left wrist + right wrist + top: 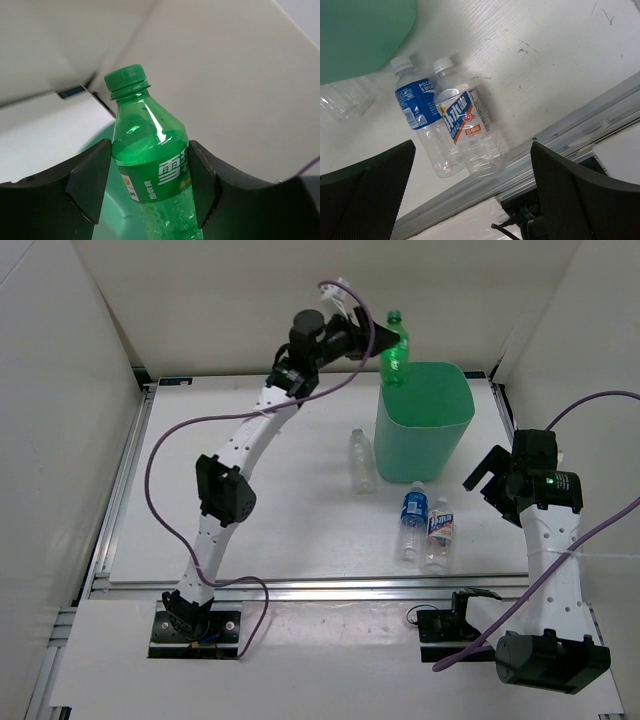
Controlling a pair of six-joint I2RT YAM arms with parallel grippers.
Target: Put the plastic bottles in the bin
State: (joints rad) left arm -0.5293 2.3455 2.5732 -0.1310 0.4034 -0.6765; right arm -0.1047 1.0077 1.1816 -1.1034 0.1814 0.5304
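Observation:
My left gripper point(383, 340) is shut on the translucent green bottle point(396, 346), holding it upright by its labelled middle over the far left rim of the mint-green bin point(422, 440). In the left wrist view both pads press the green bottle point(150, 165), and the bin point(107, 220) shows below it. A plain clear bottle point(361, 460) lies left of the bin. Two labelled bottles lie side by side in front of the bin, one blue-labelled point(413, 520) and one white-blue point(438, 532). My right gripper point(490, 472) hangs open to the right of them, with nothing between its fingers.
The right wrist view looks down on the blue-labelled bottle point(422, 117) and the white-blue bottle point(465, 127), with the bin's base point(360, 35) at top left. A metal rail point(330, 588) borders the table's near edge. White walls enclose three sides.

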